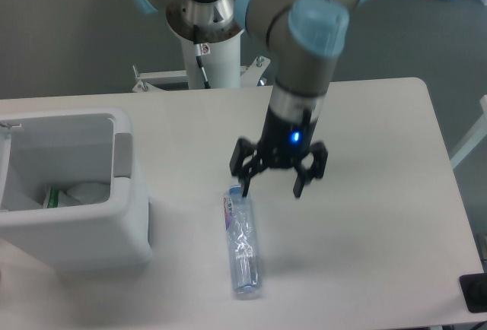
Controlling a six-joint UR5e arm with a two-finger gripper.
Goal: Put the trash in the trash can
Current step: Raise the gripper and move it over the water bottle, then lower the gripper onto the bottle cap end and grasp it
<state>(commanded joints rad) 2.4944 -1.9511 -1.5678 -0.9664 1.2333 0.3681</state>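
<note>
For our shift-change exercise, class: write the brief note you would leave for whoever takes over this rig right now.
Tool: open, empty, hovering beside the cap end of the crushed clear plastic bottle with a blue cap.
Bottle: lying flat on the white table, not gripped.
Crumpled white wrapper with green print: inside the boxy white plastic bin.
Done: wrapper binned.
Left: grasp the bottle, carry it to the bin, drop it in.

The bottle (243,244) lies on the table (365,216), right of the trash can (72,193).
</note>
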